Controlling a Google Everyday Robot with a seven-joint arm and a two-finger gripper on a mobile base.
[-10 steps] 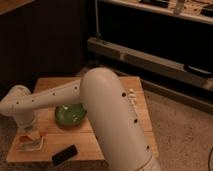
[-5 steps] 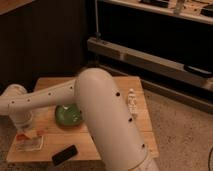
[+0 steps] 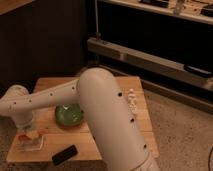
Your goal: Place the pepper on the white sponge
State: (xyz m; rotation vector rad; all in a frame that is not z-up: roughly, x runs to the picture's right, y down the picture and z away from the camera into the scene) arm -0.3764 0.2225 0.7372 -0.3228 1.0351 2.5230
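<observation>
The white sponge (image 3: 32,145) lies flat at the front left corner of the wooden table (image 3: 115,86). The small orange-red pepper (image 3: 23,137) is right at the sponge's left top edge, directly under my gripper (image 3: 25,130). A pale yellowish bit shows beside it. My arm reaches across the table from the lower right to the left, and the gripper points down over the sponge. I cannot tell whether the pepper rests on the sponge or is still held.
A green bowl (image 3: 69,115) sits mid-table, partly behind my arm. A black flat slab (image 3: 65,154) lies near the front edge, right of the sponge. A small white object (image 3: 132,100) stands near the table's right edge. Dark shelving stands behind.
The arm has shifted slightly and the gripper has stayed low over the sponge at the left. The pepper remains under the gripper.
</observation>
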